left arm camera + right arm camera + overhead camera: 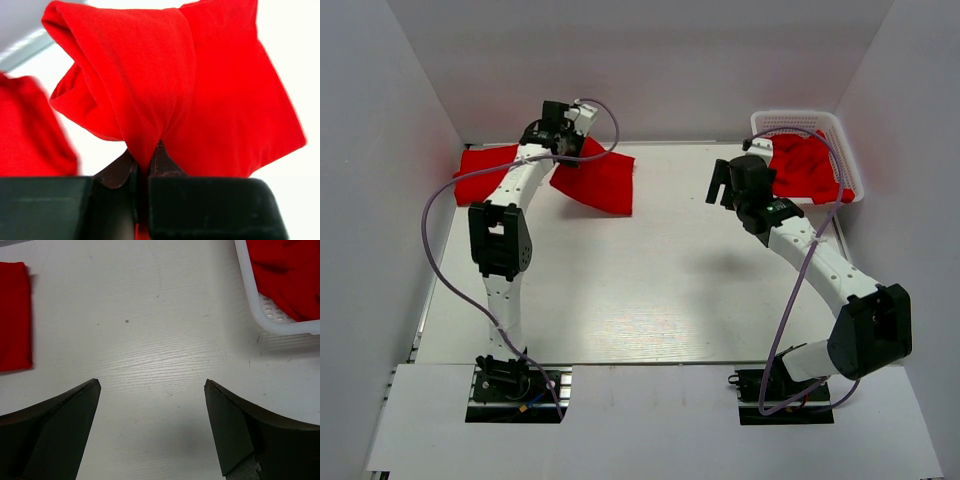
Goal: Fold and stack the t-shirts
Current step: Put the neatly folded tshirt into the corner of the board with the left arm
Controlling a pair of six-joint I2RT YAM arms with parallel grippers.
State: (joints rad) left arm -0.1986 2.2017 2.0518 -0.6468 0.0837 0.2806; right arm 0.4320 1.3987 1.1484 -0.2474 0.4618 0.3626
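My left gripper (pixel 572 150) is at the far left of the table, shut on a folded red t-shirt (pixel 597 180) that hangs from it and trails onto the table. In the left wrist view the gripper (pixel 148 165) pinches a fold of that t-shirt (pixel 190 90). Another red t-shirt (pixel 480 161) lies flat on the table behind the left arm; it shows blurred in the left wrist view (pixel 27 130). More red t-shirts (pixel 808 168) lie crumpled in the white basket (pixel 800 122). My right gripper (pixel 722 188) is open and empty over bare table (pixel 152 385).
The white lattice basket stands at the far right corner; its rim shows in the right wrist view (pixel 260 310). White walls enclose the table on the left, back and right. A purple cable runs along each arm.
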